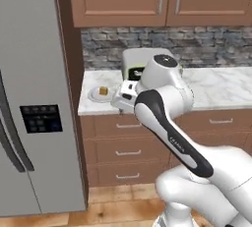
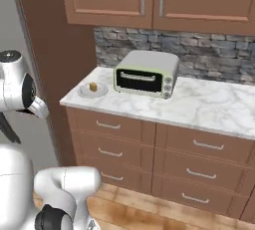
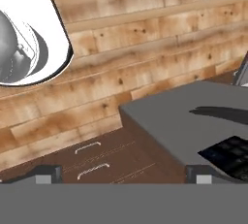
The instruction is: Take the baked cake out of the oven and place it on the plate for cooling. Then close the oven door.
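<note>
The baked cake (image 1: 103, 91) (image 2: 93, 87), a tiny golden-brown block, sits on the round pale plate (image 1: 95, 96) (image 2: 101, 92) at the left end of the marble counter. My gripper (image 3: 125, 173) is open, its dark fingertips (image 3: 48, 173) far apart with nothing between them. It looks across wooden floor at the grey fridge side and some drawer fronts. In the left base view my hand hangs by the counter edge just right of the plate. The oven and the oven door are in view.
A small green toaster oven (image 1: 134, 63) (image 2: 147, 74) stands on the counter (image 2: 209, 104) right of the plate. A tall grey fridge (image 1: 29, 98) (image 3: 193, 116) is to the left. Drawers (image 1: 128, 152) run below, wall cupboards (image 2: 149, 0) above.
</note>
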